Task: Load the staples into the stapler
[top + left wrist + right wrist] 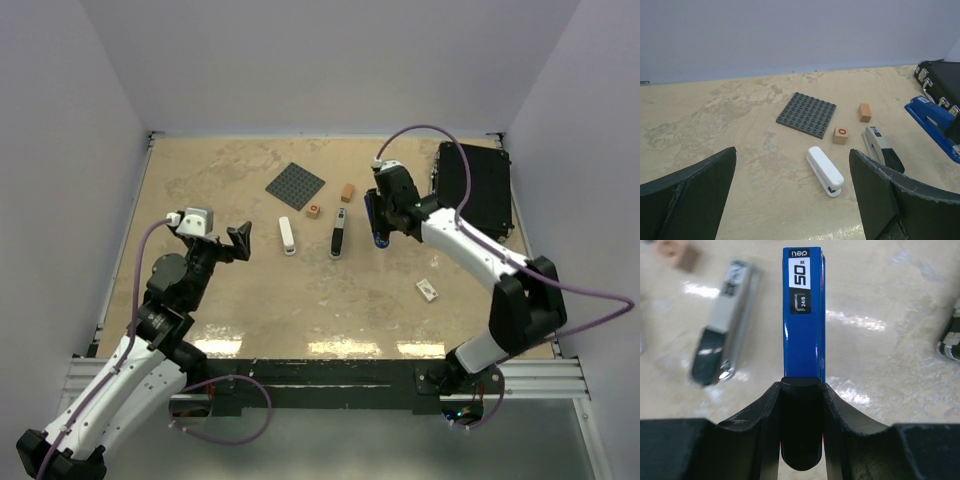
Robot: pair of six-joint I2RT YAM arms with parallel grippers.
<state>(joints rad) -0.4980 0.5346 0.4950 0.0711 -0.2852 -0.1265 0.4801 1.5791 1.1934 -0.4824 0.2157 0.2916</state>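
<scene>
- Whitish staples box [428, 290] w/ dark marks lay flat on the tan table [250, 310], nearest the arm bases on the R side. It sat alone, well apart from every stapler and from both grippers.
- L gripper [236, 243] hung over the table's L half, jaws wide apart w/ nothing btwn them. In its wrist view the fingers [690, 200] framed the white stapler.
- White stapler [288, 236] lay closed mid-table, just R of the L gripper.
- Grey-black stapler [339, 232] lay to its R, roughly parallel, not touching.
- R gripper [380, 224] was clamped on the blue stapler [807, 315], one finger on each long side near its rear end, "50" label facing the wrist cam. Couldn't tell if the stapler rested on the table or was lifted.
- Orange block marked O [314, 211] sat just beyond the gap btwn the white and grey-black staplers. Plain orange block [347, 192] sat a bit further back.
- Grey studded plate [296, 186] lay flat behind the blocks, to the L.
- Black case [475, 185] sat far R, beyond the R gripper.
</scene>
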